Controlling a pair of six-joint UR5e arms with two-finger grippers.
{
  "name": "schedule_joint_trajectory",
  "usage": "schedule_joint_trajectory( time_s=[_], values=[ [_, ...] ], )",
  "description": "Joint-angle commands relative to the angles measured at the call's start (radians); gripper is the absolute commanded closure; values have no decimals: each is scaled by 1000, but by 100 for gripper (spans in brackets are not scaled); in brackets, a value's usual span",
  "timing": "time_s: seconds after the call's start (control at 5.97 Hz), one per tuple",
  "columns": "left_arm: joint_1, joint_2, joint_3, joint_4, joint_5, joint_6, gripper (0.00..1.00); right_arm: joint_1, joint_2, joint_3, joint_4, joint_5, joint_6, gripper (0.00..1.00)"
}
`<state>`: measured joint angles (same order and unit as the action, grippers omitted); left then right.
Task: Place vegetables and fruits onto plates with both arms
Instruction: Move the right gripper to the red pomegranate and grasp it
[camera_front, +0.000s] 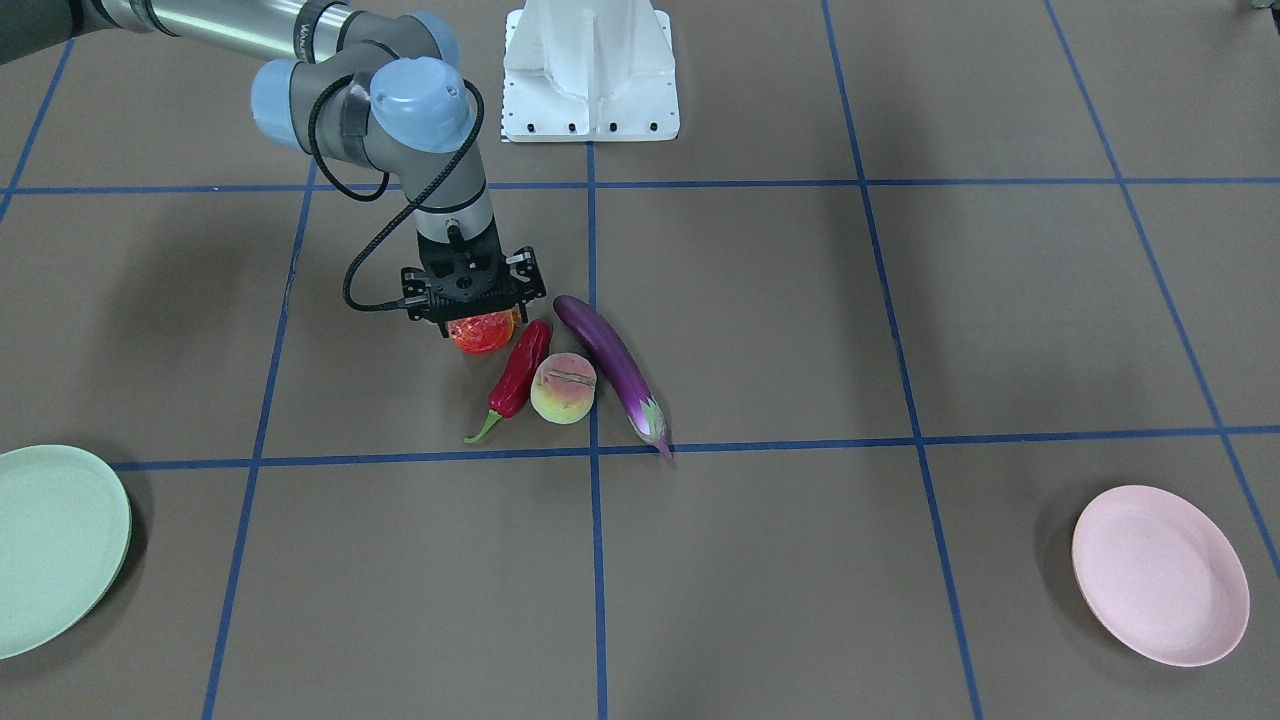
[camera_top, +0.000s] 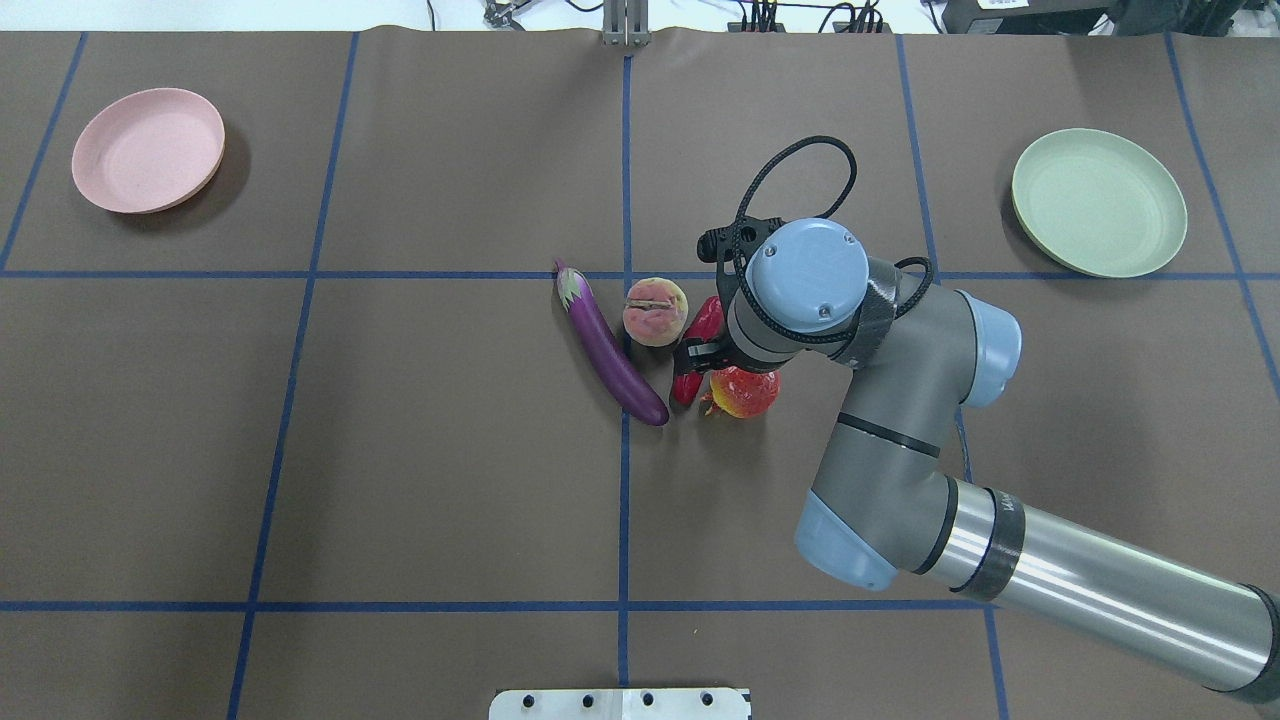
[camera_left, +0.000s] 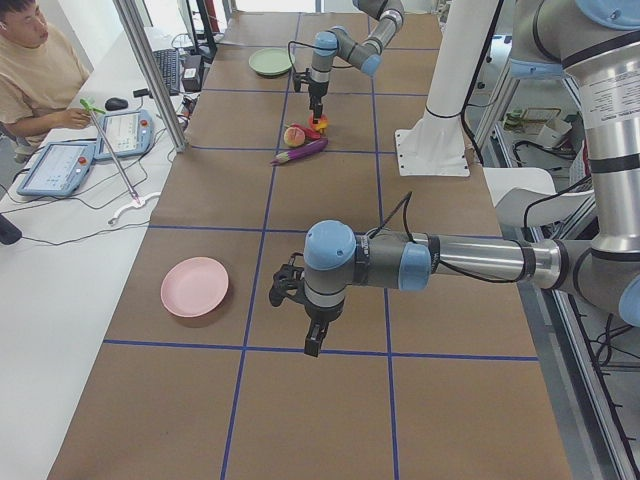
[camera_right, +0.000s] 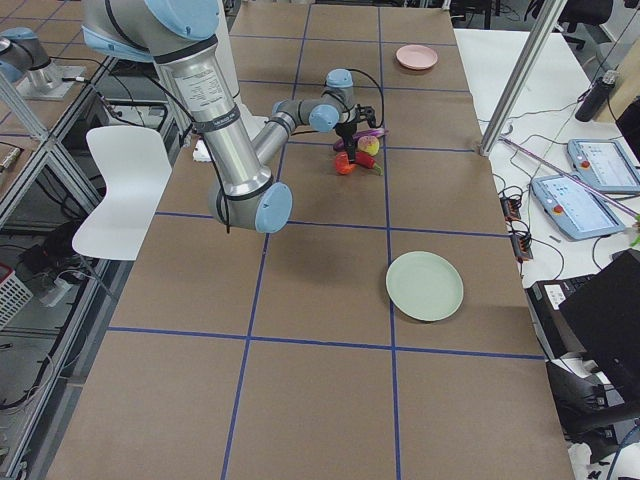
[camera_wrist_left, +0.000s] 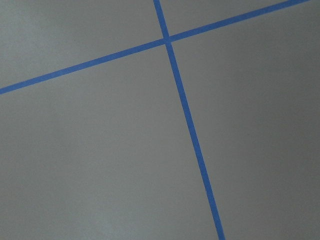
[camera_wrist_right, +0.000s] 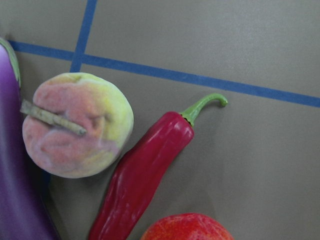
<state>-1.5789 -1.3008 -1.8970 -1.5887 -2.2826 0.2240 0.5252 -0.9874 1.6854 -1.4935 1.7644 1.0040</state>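
The right gripper (camera_front: 478, 318) is held low over the red fruit (camera_front: 483, 332); whether its jaws are closed cannot be told. The chili (camera_front: 520, 370) just beside could be nudged or pinched.

Hidden behind right claw (camera_front: 478, 322) in front view: upper half of red-orange fruit (camera_front: 484, 336). Fingertips not made out there, fruit not gripped. Buried under right arm (camera_top: 890, 400) in overhead view: most of claw, middle of chili pepper (camera_top: 706, 320). Cut by right wrist view's edges: eggplant (camera_wrist_right: 12, 190) at left, fruit and chili tip at bottom. Cropped at front view's left edge: mint plate (camera_front: 60, 545). Not readable from left side view: left claw (camera_left: 314, 340) opening.
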Motion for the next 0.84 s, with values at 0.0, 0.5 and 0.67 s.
schedule_joint_trajectory(
  time_s=[0.0, 0.5, 0.67],
  values=[
    [0, 2, 0, 1, 0, 0, 0, -22, 2, -1, -48, -43, -11, 0],
    [0, 5, -2, 0, 0, 0, 0, -56, -5, 0, -86, -91, -16, 11],
    [-1, 6, -5, 0, 0, -2, 0, -57, 10, 2, -90, -86, -15, 79]
  ],
)
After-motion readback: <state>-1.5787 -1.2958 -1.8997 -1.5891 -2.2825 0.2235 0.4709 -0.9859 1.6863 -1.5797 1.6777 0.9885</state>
